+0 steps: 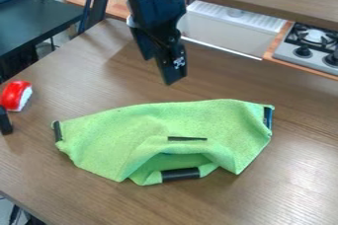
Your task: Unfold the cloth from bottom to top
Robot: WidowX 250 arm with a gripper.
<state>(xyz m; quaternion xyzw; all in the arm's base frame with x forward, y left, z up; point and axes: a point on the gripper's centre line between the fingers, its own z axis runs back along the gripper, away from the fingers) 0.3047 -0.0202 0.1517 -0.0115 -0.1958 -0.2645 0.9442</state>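
Wood-grain table (284, 194) up front, with the green cloth (198, 115) lying across the middle of it, kinda rumpled and wider side to side than front to back. Its near side is partly doubled over: there's a raised fold with a shadowy hollow under it, and a smaller flap of cloth pokes out toward the camera below that. That flap has a chunky black strip (180, 174) on its edge. Then you've got a thinner dark strip around the middle, just above the hollow, plus one more at each of the left and right ends.

Claw (161, 71) is hanging down over the table behind the cloth, a bit left of center in the shot, tilted and apart from the fabric. Honestly can't tell from this angle how far it's open, or whether it's got hold of anything.

Over by the left edge there's a red and white toy (17, 95) on the table, with a black object (5, 122) just beside it, cut off by the frame. Toy stove (310, 49) with black knobs sits at the back right, next to a white sink (228, 34).
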